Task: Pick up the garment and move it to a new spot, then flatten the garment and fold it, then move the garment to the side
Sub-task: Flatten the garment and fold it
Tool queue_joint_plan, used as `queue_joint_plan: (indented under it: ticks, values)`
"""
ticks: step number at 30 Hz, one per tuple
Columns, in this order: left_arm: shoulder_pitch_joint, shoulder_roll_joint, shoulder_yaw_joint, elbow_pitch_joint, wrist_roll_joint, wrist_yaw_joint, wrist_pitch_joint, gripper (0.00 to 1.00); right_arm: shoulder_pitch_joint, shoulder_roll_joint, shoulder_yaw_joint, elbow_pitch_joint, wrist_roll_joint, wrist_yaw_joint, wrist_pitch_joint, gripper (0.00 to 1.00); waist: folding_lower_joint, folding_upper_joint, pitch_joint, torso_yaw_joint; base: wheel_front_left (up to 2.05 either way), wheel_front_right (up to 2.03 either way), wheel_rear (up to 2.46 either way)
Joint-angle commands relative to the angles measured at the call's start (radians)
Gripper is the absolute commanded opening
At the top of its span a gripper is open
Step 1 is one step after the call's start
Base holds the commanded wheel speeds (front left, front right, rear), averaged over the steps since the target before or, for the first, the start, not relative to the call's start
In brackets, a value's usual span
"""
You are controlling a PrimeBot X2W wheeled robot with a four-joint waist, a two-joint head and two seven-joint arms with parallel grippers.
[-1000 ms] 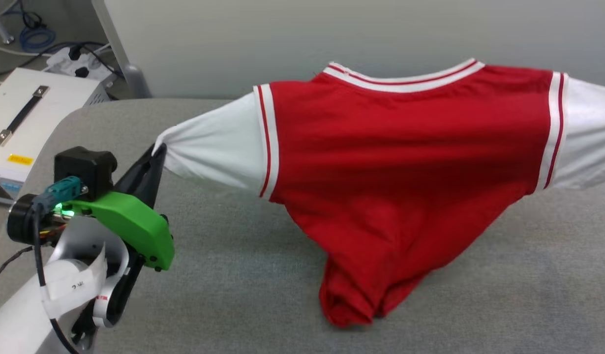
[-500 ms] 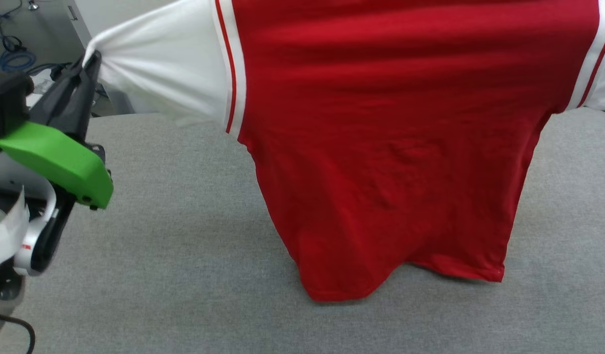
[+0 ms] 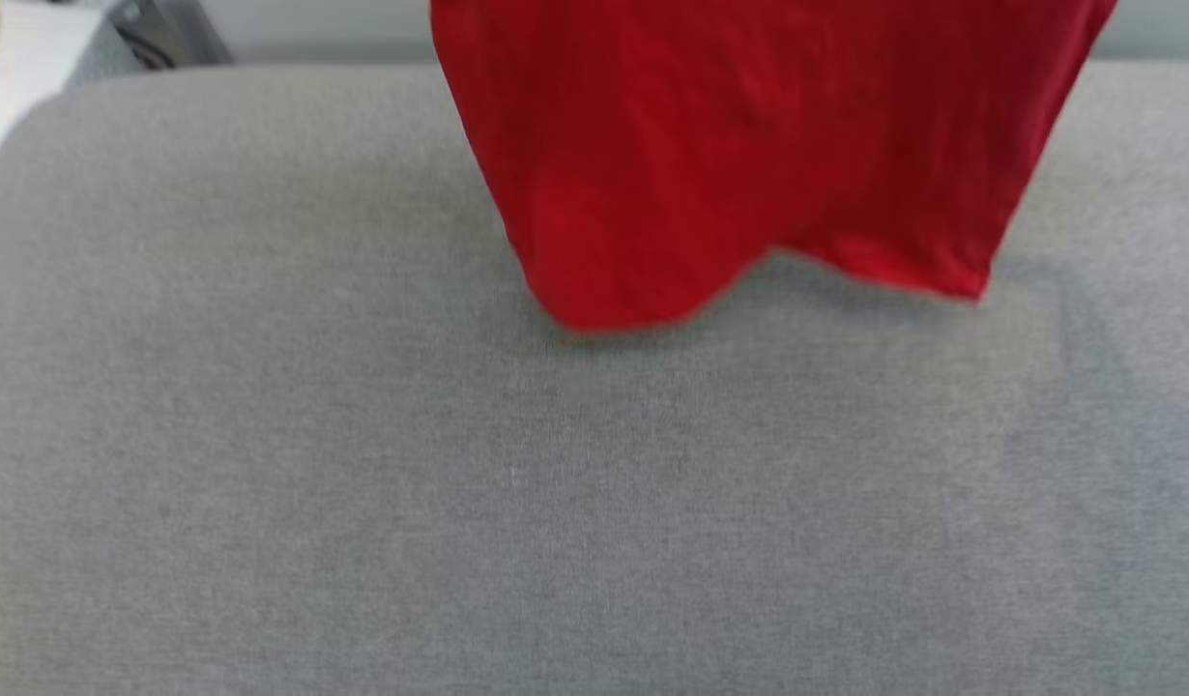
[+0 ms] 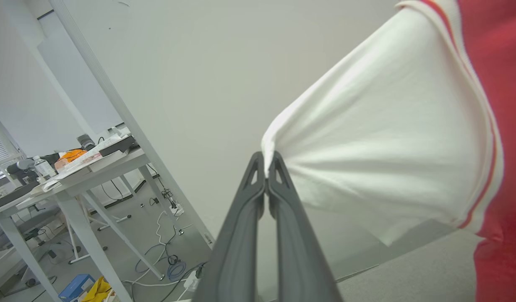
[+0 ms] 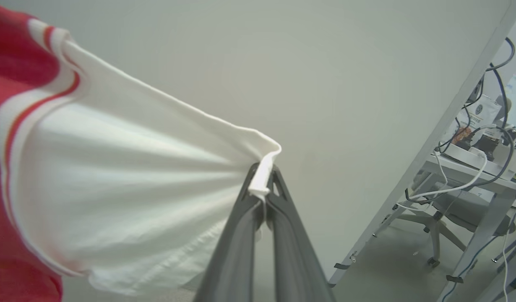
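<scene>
Left wrist view | left pincer point(image 4: 266, 162) clamps garment point(image 4: 388, 147) sleeve at tips | right pincer point(image 5: 264, 173) likewise

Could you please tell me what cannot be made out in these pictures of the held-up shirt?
- Head view: the garment is cut by the top edge across its red body.
- Head view: blur hides whether its hem touches the table.
- Left wrist view: the left gripper pinches a sleeve; the right edge cuts the red body.
- Right wrist view: the right gripper likewise; the left edge cuts it.
</scene>
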Motion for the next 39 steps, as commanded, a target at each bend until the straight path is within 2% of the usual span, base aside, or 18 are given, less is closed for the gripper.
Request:
queue_joint_plan:
  ticks: [1, 6, 8, 13, 17, 23, 29, 39]
  values:
    - [-0.059, -0.007, 0.003, 0.046, 0.022, -0.015, -0.003, 0.00, -0.060, -0.012, 0.013, 0.033, -0.016, -0.002, -0.017, 0.00, 0.0000, -0.0001, 0.167, 0.010, 0.00, 0.00, 0.00]
    - [-0.301, -0.050, -0.007, 0.224, 0.078, -0.092, -0.039, 0.00, -0.292, 0.020, 0.077, 0.168, -0.063, -0.002, -0.084, 0.00, 0.0000, -0.0001, 0.285, 0.002, 0.00, 0.00, 0.00]
    - [-0.493, -0.093, -0.019, 0.375, 0.141, -0.129, -0.121, 0.00, -0.463, 0.054, 0.108, 0.308, -0.111, -0.002, -0.160, 0.00, 0.0000, -0.0001, 0.367, -0.002, 0.00, 0.00, 0.00]
    - [-0.638, -0.161, -0.033, 0.530, 0.179, -0.146, -0.226, 0.00, -0.588, 0.100, 0.114, 0.446, -0.138, -0.002, -0.269, 0.00, 0.0000, -0.0001, 0.421, -0.003, 0.00, 0.00, 0.00]
    - [-0.687, -0.205, -0.053, 0.632, 0.197, -0.155, -0.308, 0.00, -0.629, 0.119, 0.135, 0.528, -0.143, -0.002, -0.346, 0.00, 0.0000, -0.0001, 0.441, 0.003, 0.00, 0.00, 0.00]
    - [-0.637, -0.261, -0.096, 0.752, 0.195, -0.170, -0.408, 0.00, -0.616, 0.136, 0.172, 0.631, -0.126, -0.002, -0.409, 0.00, 0.0000, -0.0001, 0.433, 0.018, 0.00, 0.00, 0.00]
    - [-0.502, -0.306, -0.135, 0.825, 0.167, -0.179, -0.480, 0.00, -0.519, 0.160, 0.227, 0.676, -0.070, -0.002, -0.447, 0.00, 0.0000, -0.0001, 0.382, 0.023, 0.00, 0.00, 0.00]
    - [-0.178, -0.354, -0.155, 0.865, 0.082, -0.186, -0.535, 0.00, -0.219, 0.155, 0.319, 0.647, 0.105, -0.002, -0.434, 0.00, 0.0000, -0.0001, 0.203, 0.030, 0.00, 0.00, 0.00]
